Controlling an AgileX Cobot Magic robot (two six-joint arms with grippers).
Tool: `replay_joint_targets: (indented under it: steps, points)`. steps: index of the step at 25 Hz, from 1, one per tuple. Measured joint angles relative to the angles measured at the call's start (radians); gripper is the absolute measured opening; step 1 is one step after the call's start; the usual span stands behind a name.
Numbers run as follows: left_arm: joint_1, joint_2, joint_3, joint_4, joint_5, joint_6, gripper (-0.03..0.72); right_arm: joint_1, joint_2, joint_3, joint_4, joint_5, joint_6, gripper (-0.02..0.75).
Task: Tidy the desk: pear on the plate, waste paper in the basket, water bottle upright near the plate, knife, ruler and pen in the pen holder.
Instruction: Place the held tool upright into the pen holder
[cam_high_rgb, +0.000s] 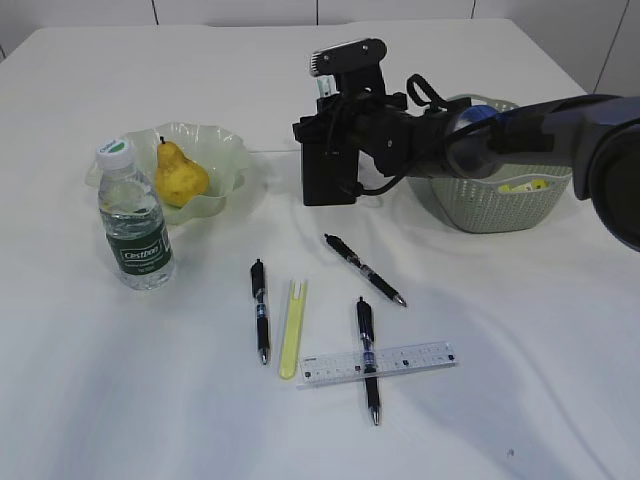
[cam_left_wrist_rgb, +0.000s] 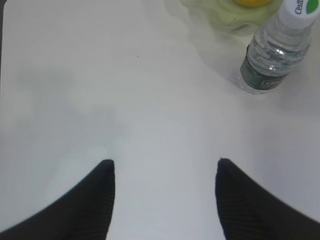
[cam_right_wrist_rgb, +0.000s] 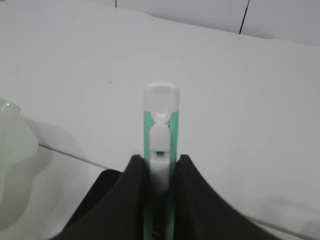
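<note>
Currently the right gripper is clamped on a green-and-white utility knife, held upright between the two fingers. In the exterior view the right arm reaches across the middle and the gripper sits right at the black pen holder; whether the knife's lower end is already inside the holder is hard to tell, since the wrist hardware blocks it.

Left gripper has its fingers well apart, nothing between them, hanging over bare white table.

Pear is on the wavy pale green plate. Water bottle stands upright, white cap on, just beside the plate at its front-left edge. Yellow waste paper lies inside the sage green basket, partly hidden by the arm.

On the table in front:
- one black pen left of a pale yellow strip-shaped item
- a second pen lying diagonally, nearer the holder
- a third pen crossing the transparent ruler; which lies on top cannot be told.
</note>
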Motion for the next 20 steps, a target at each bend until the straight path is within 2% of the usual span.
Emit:
replay_joint_targets:
  steps: [16, 20]
  points:
    - [0.000, 0.012, 0.000, 0.000, -0.023, 0.000, 0.445, 0.000, 0.000, 0.001, 0.000, 0.004, 0.003, 0.138]
    - [0.000, 0.012, 0.000, 0.000, -0.023, 0.000, 0.445, 0.000, 0.000, 0.001, 0.006, 0.008, 0.003, 0.161]
